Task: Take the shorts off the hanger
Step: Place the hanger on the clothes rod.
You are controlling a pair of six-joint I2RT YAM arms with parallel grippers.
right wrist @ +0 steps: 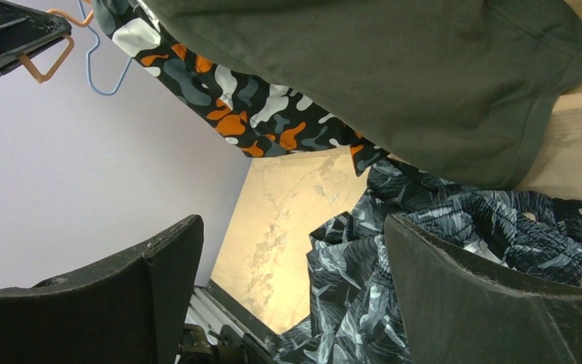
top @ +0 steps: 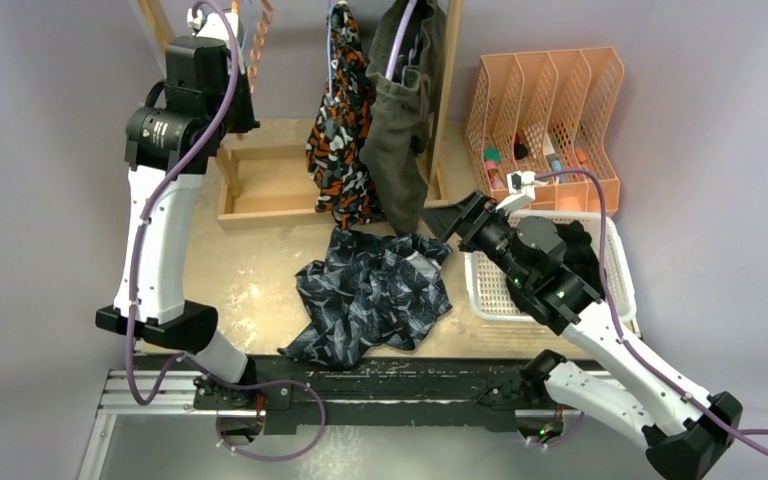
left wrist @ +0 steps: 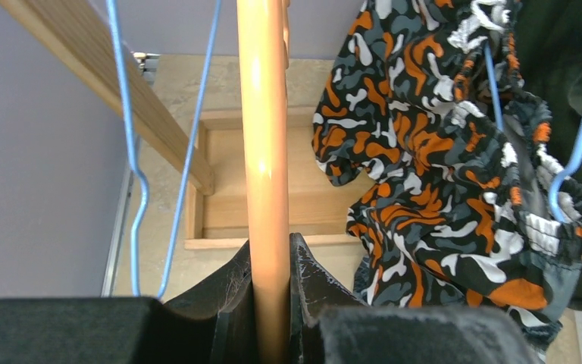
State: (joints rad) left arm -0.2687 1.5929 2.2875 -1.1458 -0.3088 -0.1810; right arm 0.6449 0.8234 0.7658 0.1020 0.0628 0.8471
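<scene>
Orange-black-white camo shorts [top: 343, 135] and olive-green shorts [top: 405, 125] hang side by side on the wooden rack. The dark navy shorts with pale print [top: 375, 295] lie crumpled on the table below them. Black cloth, seemingly the black shorts [top: 588, 255], lies in the white basket, partly hidden by my right arm. My left gripper [top: 243, 108] is up at the rack's left end, shut on an orange hanger bar [left wrist: 265, 152]. My right gripper [top: 465, 220] is open and empty, just right of the olive shorts' hem [right wrist: 424, 91], above the navy shorts [right wrist: 455, 250].
The wooden rack base [top: 260, 190] stands at the back of the table. An empty blue wire hanger [left wrist: 132, 152] hangs left of the orange bar. A white basket [top: 480, 290] sits at the right, with an orange file organizer [top: 550, 110] behind it.
</scene>
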